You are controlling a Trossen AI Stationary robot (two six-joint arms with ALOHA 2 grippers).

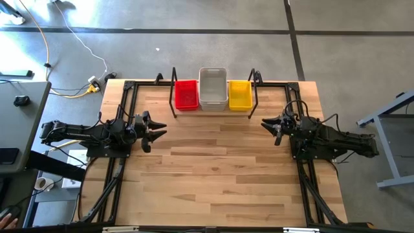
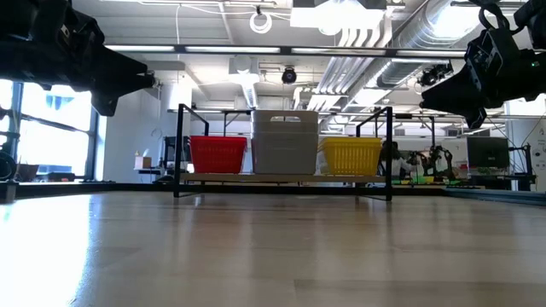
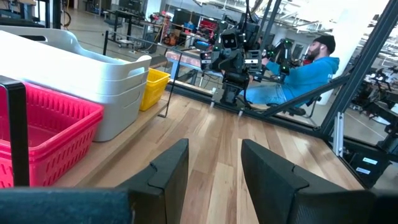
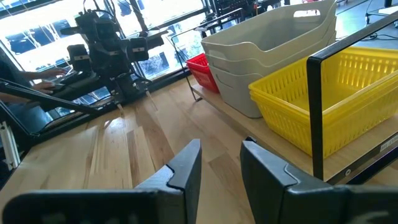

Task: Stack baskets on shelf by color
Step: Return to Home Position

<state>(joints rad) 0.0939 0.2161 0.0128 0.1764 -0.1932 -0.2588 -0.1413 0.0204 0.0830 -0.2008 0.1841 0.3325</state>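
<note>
The shelf [image 2: 281, 178] stands at the middle of the table's [image 1: 220, 175] back edge, well in from both back corners, its black rod posts rising at each end of the board. Three lots of baskets sit on it in a row, side by side. The red baskets [image 1: 186, 95] are at the end nearer the table's left edge, the clear-grey baskets [image 1: 213, 88] are in the middle, and the yellow baskets [image 1: 240, 95] are at the end nearer the right edge. The grey ones are nested one inside another, with several rims showing in the wrist views, and they stand taller than their neighbours. How many red or yellow ones are stacked cannot be told. The left gripper [image 1: 157, 129] hangs above the table near its left edge, pointing inward, with its fingers [image 3: 168, 171] spread apart and nothing between them. The right gripper [image 1: 268, 124] hangs near the right edge and faces it across the bare middle of the table, its fingers [image 4: 183, 165] also apart and holding nothing. Both are well clear of the shelf. Beyond the table's right edge, a person in a blue top [image 3: 298, 78] sits in the room.
</note>
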